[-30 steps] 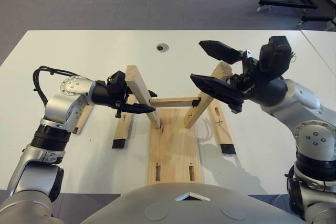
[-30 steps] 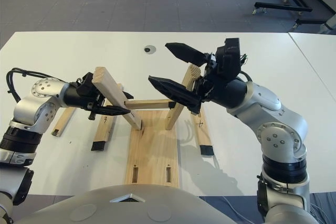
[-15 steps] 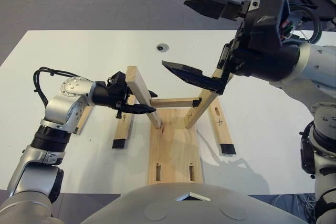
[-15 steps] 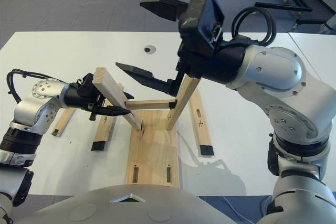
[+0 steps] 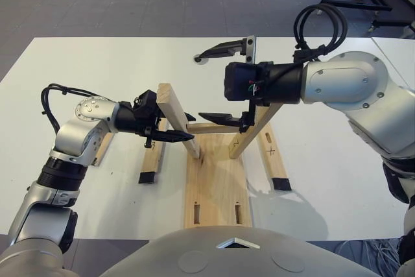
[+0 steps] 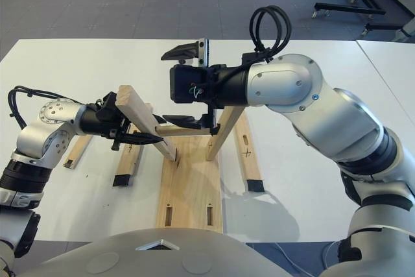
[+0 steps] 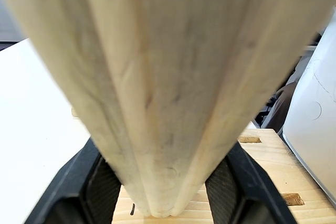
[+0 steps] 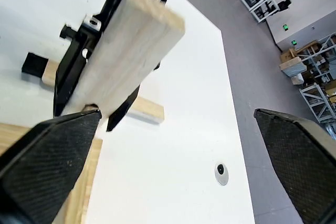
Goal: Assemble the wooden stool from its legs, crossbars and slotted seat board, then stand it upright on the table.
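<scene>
Two wooden legs, the left leg (image 5: 176,115) and the right leg (image 5: 254,129), stand slanted on the slotted seat board (image 5: 214,189), joined by a crossbar (image 5: 209,127). My left gripper (image 5: 178,128) is shut on the left leg; in the left wrist view the leg (image 7: 157,77) fills the space between the black pads (image 7: 100,182). My right gripper (image 5: 202,85) hangs wide open above the crossbar, pointing toward the left leg, with nothing between its fingers. The right wrist view looks past its own pads (image 8: 47,150) at the left leg's top end (image 8: 131,45).
Two loose legs with black tips lie flat on the white table, one left (image 5: 151,160) and one right (image 5: 271,160) of the seat board. A short wooden piece (image 5: 100,150) lies at the far left. A small round hole (image 8: 221,173) is in the tabletop behind.
My right gripper has left the right leg's side, moved down and turned, and now points left above the crossbar. The left gripper has kept its hold on the left leg.
</scene>
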Motion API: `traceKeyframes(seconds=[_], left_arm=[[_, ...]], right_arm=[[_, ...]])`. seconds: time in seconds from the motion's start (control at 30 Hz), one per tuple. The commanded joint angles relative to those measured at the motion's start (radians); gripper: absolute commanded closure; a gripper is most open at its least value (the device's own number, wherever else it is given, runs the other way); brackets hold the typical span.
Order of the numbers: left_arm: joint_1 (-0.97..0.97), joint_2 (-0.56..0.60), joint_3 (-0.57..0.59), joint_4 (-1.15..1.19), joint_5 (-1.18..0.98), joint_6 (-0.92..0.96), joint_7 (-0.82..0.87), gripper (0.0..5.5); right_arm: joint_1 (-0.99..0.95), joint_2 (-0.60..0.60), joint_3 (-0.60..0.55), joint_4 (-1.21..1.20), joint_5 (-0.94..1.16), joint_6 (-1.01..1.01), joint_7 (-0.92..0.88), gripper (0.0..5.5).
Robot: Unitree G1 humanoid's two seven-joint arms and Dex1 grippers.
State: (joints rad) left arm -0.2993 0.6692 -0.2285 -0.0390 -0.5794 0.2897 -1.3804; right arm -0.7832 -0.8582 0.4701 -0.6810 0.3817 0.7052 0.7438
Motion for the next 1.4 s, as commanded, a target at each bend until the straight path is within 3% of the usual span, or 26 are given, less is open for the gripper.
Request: traceKeyframes(seconds=[0.03,0.77,1.4], left_arm=[[0.067,0.015,-0.100,0.014,0.067,0.075,-0.032,3.48],[0.061,0.022,-0.109,0.009,0.063,0.084,-0.043,3.48],[0.064,0.019,-0.106,0.004,0.058,0.083,-0.036,3.48]], right_arm=[[0.027,0.035,0.013,0.034,-0.086,-0.046,0.013,0.14],[0.101,0.130,0.112,0.082,-0.319,-0.081,0.133,0.14],[0.158,0.084,0.167,0.107,-0.341,-0.030,0.266,0.14]])
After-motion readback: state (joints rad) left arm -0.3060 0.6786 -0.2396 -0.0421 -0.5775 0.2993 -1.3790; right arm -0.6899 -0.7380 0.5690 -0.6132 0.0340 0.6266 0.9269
